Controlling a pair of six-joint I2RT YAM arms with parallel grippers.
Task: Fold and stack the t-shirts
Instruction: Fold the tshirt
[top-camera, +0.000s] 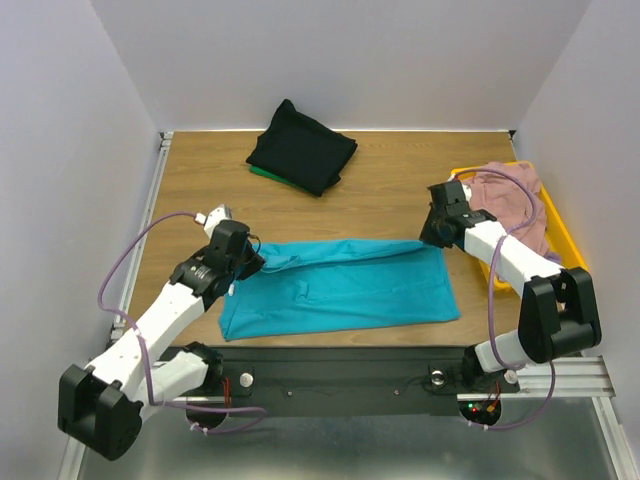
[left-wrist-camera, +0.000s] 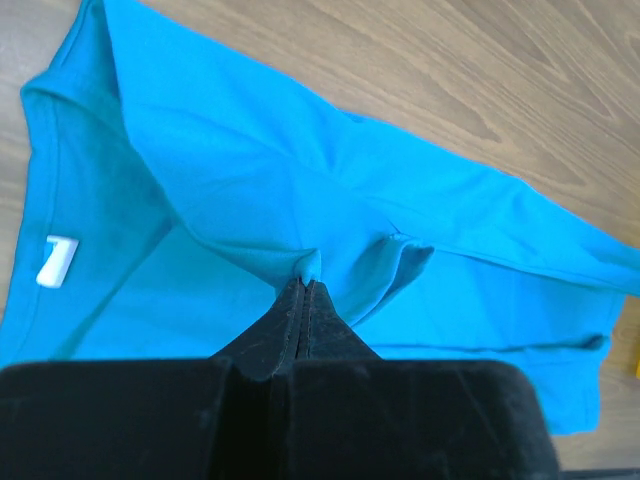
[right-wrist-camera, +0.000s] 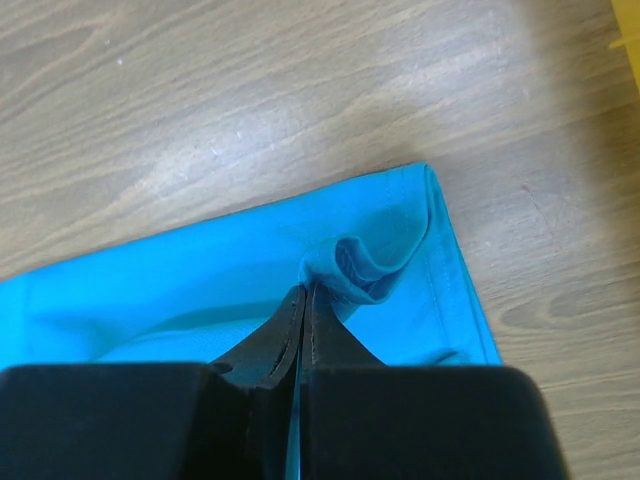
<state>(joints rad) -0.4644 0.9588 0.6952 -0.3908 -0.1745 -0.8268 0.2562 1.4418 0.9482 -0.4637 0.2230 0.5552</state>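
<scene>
A teal t-shirt (top-camera: 340, 285) lies across the near middle of the table, its far edge lifted into a fold between both grippers. My left gripper (top-camera: 252, 262) is shut on a pinch of teal fabric (left-wrist-camera: 312, 265) near the collar end, where a white label (left-wrist-camera: 56, 262) shows. My right gripper (top-camera: 432, 236) is shut on the curled hem (right-wrist-camera: 360, 265) at the shirt's far right corner. A folded black t-shirt (top-camera: 301, 145) rests at the back of the table on a green one (top-camera: 268, 174). A dusty pink t-shirt (top-camera: 515, 205) is heaped in the tray.
A yellow tray (top-camera: 565, 235) stands at the right edge of the wooden table (top-camera: 390, 185). White walls close in the back and both sides. A black rail (top-camera: 340, 375) with the arm bases runs along the near edge.
</scene>
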